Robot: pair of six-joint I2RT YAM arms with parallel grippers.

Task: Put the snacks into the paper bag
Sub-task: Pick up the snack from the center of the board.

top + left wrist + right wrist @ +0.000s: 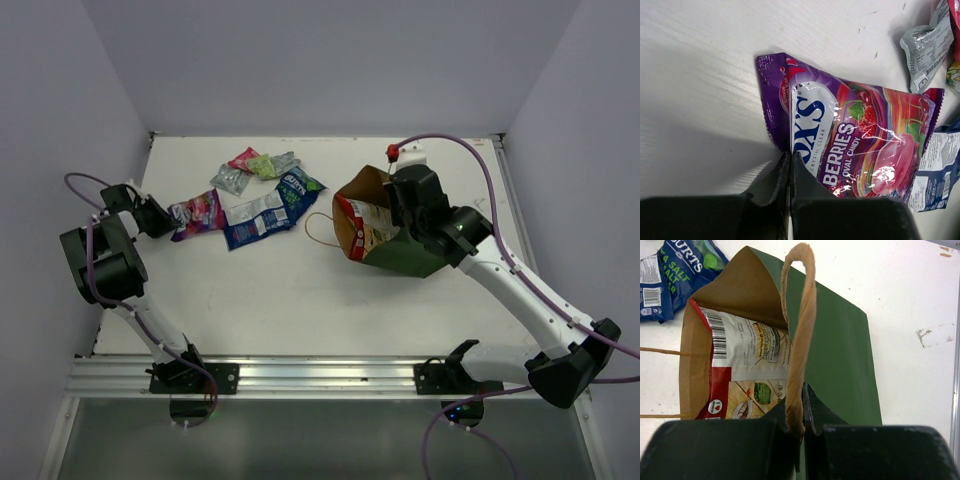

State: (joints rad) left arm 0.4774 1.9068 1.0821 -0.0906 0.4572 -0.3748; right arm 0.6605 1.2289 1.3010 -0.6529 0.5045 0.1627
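Observation:
The dark green paper bag [405, 255] lies tilted with its brown mouth facing left; the white-red-yellow chip bag [358, 228] is inside it. My right gripper [405, 205] is shut on the bag's upper wall and tan handle [800, 330], as the right wrist view shows [804, 390]. My left gripper [165, 222] is shut on the left edge of the purple berry candy packet [865, 140], which lies flat on the table [197, 213]. Blue-white packets [270, 208], a silver-grey one [230, 178], a pink one [243, 158] and a green one [263, 166] lie in a loose cluster.
The bag's second loop handle [318, 228] lies on the white table towards the packets. The red-and-white part above the bag is on my right gripper. Walls close the left, back and right sides; a metal rail [320, 375] runs along the near edge.

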